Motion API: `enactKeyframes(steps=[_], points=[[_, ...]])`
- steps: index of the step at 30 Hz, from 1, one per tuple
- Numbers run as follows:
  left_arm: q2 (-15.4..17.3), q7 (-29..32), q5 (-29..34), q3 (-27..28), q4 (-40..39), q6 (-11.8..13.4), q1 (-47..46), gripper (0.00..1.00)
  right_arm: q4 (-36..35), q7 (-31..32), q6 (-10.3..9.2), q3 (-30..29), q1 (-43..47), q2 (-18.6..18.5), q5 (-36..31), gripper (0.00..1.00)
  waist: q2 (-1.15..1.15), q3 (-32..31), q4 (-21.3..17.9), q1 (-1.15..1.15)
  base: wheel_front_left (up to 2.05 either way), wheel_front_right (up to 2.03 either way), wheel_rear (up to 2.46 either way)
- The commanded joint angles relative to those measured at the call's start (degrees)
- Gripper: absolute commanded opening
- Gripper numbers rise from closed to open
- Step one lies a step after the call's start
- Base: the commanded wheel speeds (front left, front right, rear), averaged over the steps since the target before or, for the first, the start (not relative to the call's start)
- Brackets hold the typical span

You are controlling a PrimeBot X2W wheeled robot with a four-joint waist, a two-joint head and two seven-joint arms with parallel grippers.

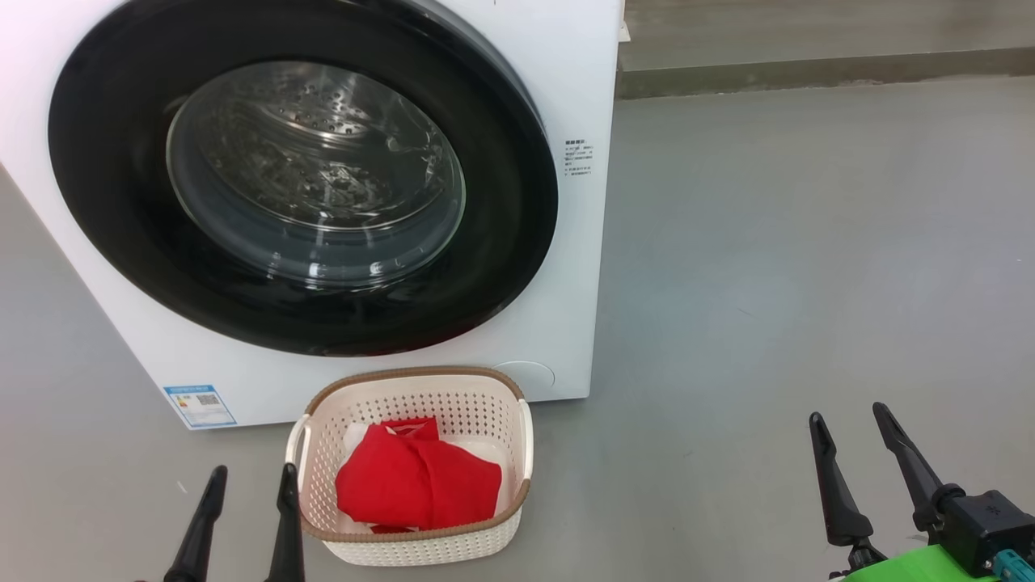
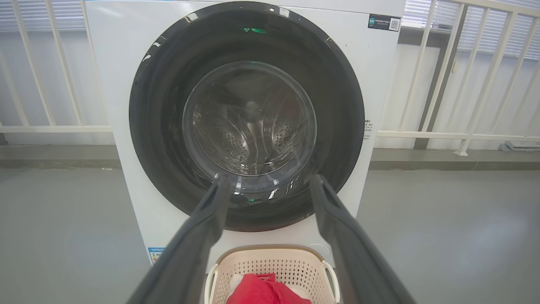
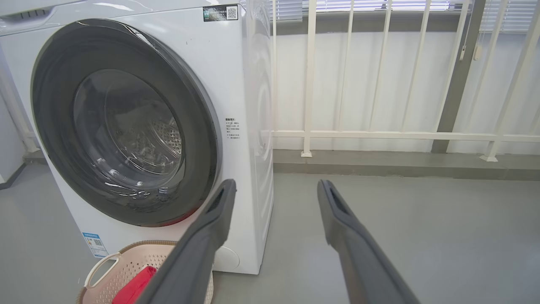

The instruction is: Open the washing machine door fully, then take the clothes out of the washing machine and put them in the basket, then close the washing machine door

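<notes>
The washing machine [image 1: 566,97] stands white and boxy at the upper left of the head view. Its door [image 1: 105,202], black-rimmed with a glass bowl, lies flush against the front, shut. Through the glass I see bare steel drum. On the floor before it sits the cream basket [image 1: 517,501] with the red clothes [image 1: 416,481] folded inside. My left gripper [image 1: 252,477] is open just left of the basket, empty. My right gripper [image 1: 849,416] is open over bare floor at the lower right, empty. The left wrist view faces the door [image 2: 164,105], with the basket [image 2: 295,266] and clothes [image 2: 261,291] below.
Grey floor [image 1: 808,242] stretches to the right of the machine. A white railing [image 3: 379,135] on a low kerb runs behind it. A blue label [image 1: 200,404] marks the machine's lower left corner.
</notes>
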Motion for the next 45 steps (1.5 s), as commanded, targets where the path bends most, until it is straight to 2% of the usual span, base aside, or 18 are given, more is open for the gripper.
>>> enactKeyframes(steps=[1, 26, 27, 35, 39, 45], points=[[0.0, -0.7, 0.3, 2.2, -1.1, -0.4, -1.4, 1.0, -1.6, 0.0, -0.22, 1.2, -1.0, -0.8, -0.3, 1.0, 0.0, 0.0, 0.0, 0.0, 0.0, 0.0, 0.0], [0.3, -0.7, 1.2, 1.2, 0.8, -1.6, -1.4, 1.0, -1.2, 0.1, -0.22, 2.2, -0.7, -0.8, 0.0, 1.0, 0.0, -0.4, -0.1, 0.0, 0.0, 0.0, 0.0], [-0.1, 0.0, 0.9, -0.6, 2.2, -1.4, 0.0, 0.0, 0.1, 0.0, 0.0, 0.6, 0.1, 0.0, 0.0, 0.0, 0.0, -0.4, -0.1, 0.0, 0.0, 0.0, 0.0], [-0.7, 0.8, -0.9, -0.6, 5.6, -1.6, -0.1, 0.0, 3.4, 0.5, 0.01, 0.6, 0.4, 0.7, 1.9, 0.0, 0.0, -0.3, -0.1, 0.01, 0.0, 0.0, 0.0], [-0.7, 1.6, -3.5, -0.3, 5.8, -1.8, -0.5, 0.0, 3.4, 1.1, 0.0, 0.6, 0.1, 0.6, 4.6, 0.0, 0.0, -0.2, 0.0, 0.13, 0.0, 0.0, 0.0], [-0.8, 2.4, -7.5, 0.0, 6.0, -2.1, -1.0, 0.0, 3.7, 2.1, -0.01, 0.5, -0.6, 0.5, 8.5, 0.0, 0.0, 0.1, 0.1, 0.0, 0.0, 0.0, 0.0]])
